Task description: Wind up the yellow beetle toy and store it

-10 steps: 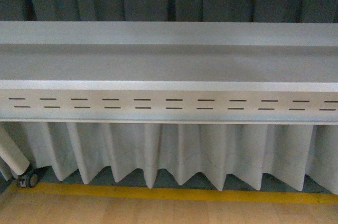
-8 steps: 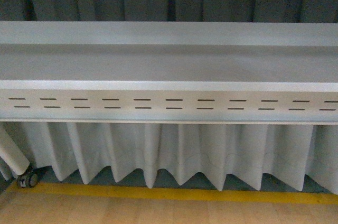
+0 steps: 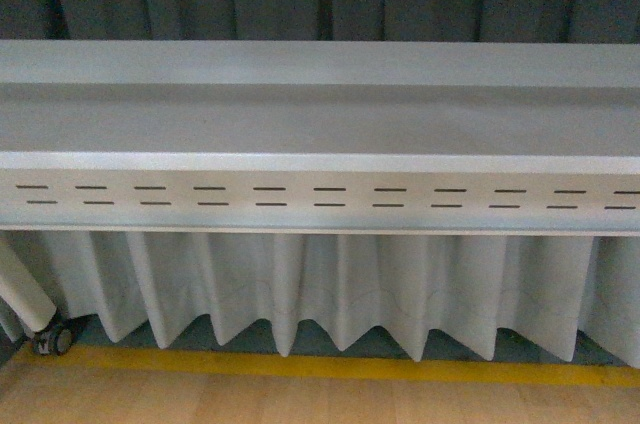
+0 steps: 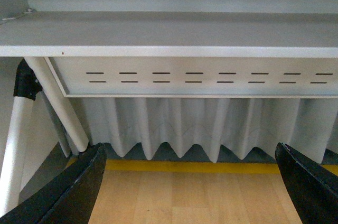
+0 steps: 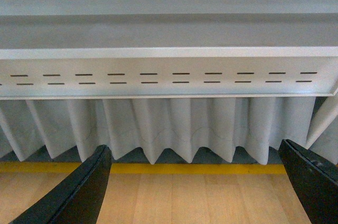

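Stage: start, we judge | left gripper (image 4: 189,152) and right gripper (image 5: 195,147): fingers spread wide, holding nothing, likely ready for a first grab | yellow toy car: in no view | ahead: grey shelf (image 3: 320,124), curtain (image 3: 320,284) beneath.

Cool, flat, dim light fills every view; the shelf (image 3: 320,124) lies in soft shadow, and detail looks slightly blurred.

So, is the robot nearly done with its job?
Hard to say. No toy car shows in any view, so nothing looks done. Nothing is in hand: the left gripper and right gripper are both open and empty, facing a grey shelf and curtain. Finding, winding and storing the car all seem left.
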{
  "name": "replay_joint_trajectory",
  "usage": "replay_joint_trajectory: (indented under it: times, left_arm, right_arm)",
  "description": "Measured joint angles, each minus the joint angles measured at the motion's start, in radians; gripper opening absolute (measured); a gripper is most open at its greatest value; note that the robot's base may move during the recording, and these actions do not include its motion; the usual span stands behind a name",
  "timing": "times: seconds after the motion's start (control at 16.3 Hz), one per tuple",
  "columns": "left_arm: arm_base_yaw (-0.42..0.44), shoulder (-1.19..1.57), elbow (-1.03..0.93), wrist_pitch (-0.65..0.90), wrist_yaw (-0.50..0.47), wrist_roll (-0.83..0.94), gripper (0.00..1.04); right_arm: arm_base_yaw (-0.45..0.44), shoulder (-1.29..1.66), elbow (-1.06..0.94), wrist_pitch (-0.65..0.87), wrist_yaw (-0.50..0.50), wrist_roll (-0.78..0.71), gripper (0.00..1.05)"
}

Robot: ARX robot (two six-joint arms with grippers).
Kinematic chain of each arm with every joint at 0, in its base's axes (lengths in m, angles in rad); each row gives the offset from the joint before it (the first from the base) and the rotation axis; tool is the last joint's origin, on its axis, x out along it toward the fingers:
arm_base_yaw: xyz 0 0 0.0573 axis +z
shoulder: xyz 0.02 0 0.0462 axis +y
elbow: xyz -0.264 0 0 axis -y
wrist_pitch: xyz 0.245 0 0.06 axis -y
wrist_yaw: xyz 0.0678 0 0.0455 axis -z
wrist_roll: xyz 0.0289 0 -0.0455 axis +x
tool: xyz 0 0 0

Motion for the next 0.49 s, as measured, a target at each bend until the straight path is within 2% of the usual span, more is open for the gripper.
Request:
replay_joint_trajectory:
  times: [0.49]
  left_arm:
    - [0.000,0.000,0.000,0.000,0.000,0.000,0.98]
  right_arm:
    - [0.000,0.000,0.000,0.000,0.000,0.000,0.98]
